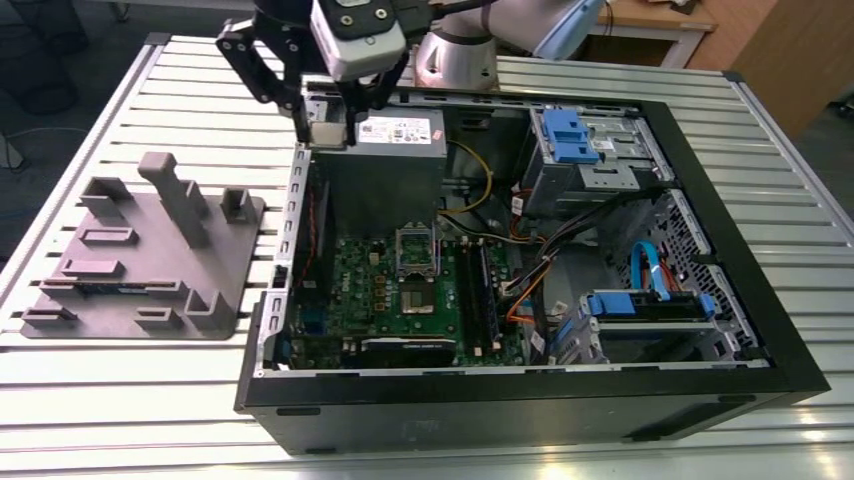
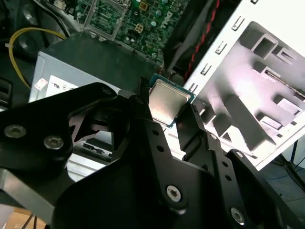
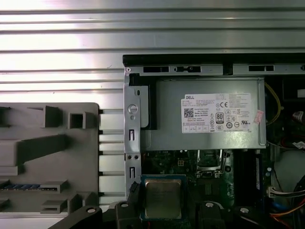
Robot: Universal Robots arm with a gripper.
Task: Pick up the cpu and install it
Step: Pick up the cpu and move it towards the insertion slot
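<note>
Cpu (image 2: 166, 100) is clamped by its edges in the gripper (image 2: 167, 108), level near the power supply (image 3: 205, 114), likely to spare its contacts.

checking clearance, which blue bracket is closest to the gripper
The blue bracket on the drive cage near the power supply; the other blue bracket sits lower in the exterior view, farther from the gripper holding the cpu.

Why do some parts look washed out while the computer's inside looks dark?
Second wrist view: light bleaches the grey fixture and gleams off the cpu in the end effector. First wrist view: the table slats glare white. Exterior view: the computer case is dim inside.
</note>
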